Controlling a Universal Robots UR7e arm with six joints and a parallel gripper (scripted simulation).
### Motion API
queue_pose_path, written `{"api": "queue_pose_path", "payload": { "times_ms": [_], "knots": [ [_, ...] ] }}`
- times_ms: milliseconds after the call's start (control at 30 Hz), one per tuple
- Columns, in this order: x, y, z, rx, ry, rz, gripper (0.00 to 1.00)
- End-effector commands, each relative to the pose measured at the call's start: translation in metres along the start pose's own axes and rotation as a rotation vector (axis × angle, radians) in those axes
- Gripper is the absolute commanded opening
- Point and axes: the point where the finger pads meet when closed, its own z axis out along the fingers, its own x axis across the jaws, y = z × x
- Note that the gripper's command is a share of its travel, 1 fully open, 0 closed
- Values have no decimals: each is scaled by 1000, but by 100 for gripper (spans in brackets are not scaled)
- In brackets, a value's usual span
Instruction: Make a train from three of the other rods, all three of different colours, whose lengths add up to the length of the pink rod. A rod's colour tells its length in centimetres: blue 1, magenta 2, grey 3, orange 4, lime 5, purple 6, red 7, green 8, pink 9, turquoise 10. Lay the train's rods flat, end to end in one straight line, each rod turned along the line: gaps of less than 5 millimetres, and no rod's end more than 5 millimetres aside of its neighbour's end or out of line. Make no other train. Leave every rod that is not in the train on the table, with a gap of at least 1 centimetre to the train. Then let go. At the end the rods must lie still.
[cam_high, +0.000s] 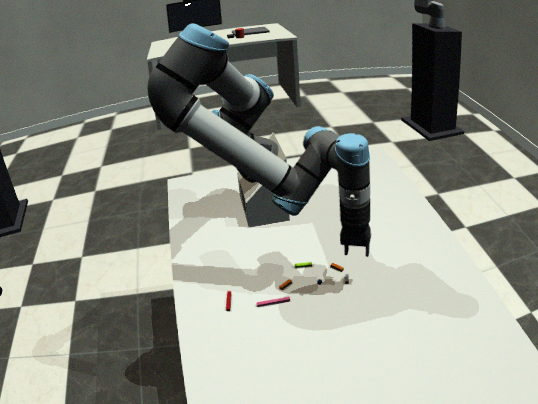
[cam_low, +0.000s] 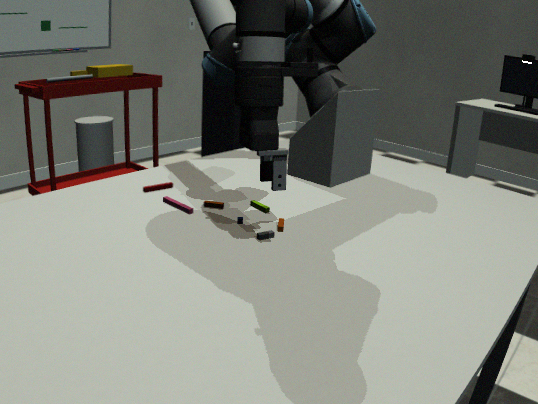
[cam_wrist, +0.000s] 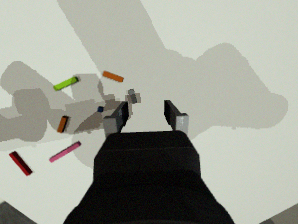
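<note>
The pink rod (cam_high: 273, 302) (cam_low: 178, 205) (cam_wrist: 65, 152) lies apart, with the red rod (cam_high: 228, 301) (cam_low: 158, 187) (cam_wrist: 20, 163) beyond it. The lime rod (cam_high: 303, 265) (cam_low: 260, 206) (cam_wrist: 66, 83), one orange rod (cam_high: 285, 284) (cam_low: 214, 204) (cam_wrist: 62, 124), another orange rod (cam_high: 337, 267) (cam_low: 281, 225) (cam_wrist: 113, 76), the small blue rod (cam_high: 319, 282) (cam_low: 240, 220) (cam_wrist: 100, 109) and the grey rod (cam_high: 346, 279) (cam_low: 265, 235) (cam_wrist: 132, 96) lie scattered, none touching. My gripper (cam_high: 357, 251) (cam_low: 273, 185) (cam_wrist: 146, 108) is open and empty, above the table near the grey rod.
The white table (cam_high: 350, 360) (cam_low: 125, 300) (cam_wrist: 240, 25) carries the rods and the arm's grey base (cam_high: 265, 207) (cam_low: 330, 145). Arm shadows fall over several rods. A red cart (cam_low: 100, 85) and a desk stand beyond the table.
</note>
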Motion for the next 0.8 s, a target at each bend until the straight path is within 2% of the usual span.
{"api": "queue_pose_path", "payload": {
  "times_ms": [0, 200, 367, 500, 767],
  "knots": [
    [-27, 4, 9, -6, -10, 65, 100],
    [-73, 5, 23, -15, -34, 174, 100],
    [-99, 4, 29, -20, -48, 233, 100],
    [-111, 3, 32, -23, -56, 262, 100],
    [-119, 2, 33, -24, -60, 278, 100]
  ]
}}
